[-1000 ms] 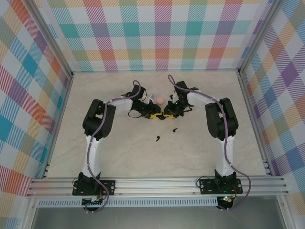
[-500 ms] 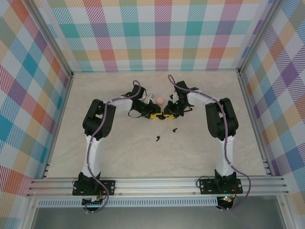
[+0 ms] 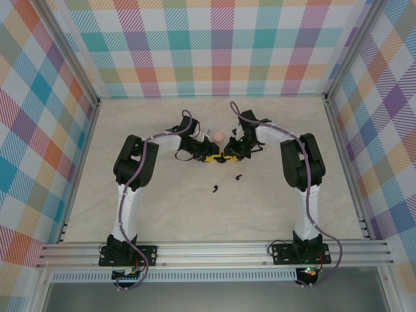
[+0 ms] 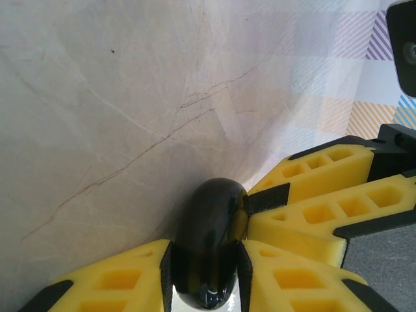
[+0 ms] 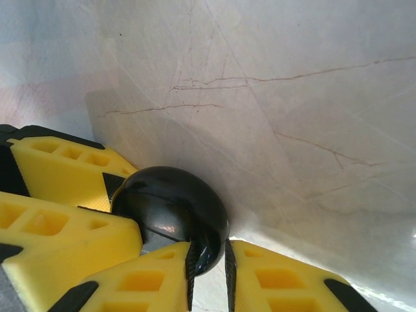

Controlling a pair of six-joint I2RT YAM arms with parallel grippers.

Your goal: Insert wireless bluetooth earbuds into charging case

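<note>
A glossy black charging case (image 4: 207, 250) is pinched between both grippers at mid-table, standing on edge and closed. My left gripper (image 4: 205, 276) is shut on its sides, the pads pressing both faces. My right gripper (image 5: 208, 270) is shut on the case (image 5: 170, 208) at its lower rim. From above, the left gripper (image 3: 209, 156) and right gripper (image 3: 227, 156) meet tip to tip. Two black earbuds lie loose on the table in front of them, one (image 3: 238, 177) nearer the right arm and one (image 3: 214, 189) closer to the front. A small whitish piece (image 3: 209, 134) lies behind the grippers.
A pink round disc (image 3: 220, 136) sits just behind the grippers next to the whitish piece. The marble tabletop (image 3: 162, 208) is ringed by checked walls and an aluminium rail along the front edge. The right gripper's yellow fingers (image 4: 325, 195) crowd the left wrist view.
</note>
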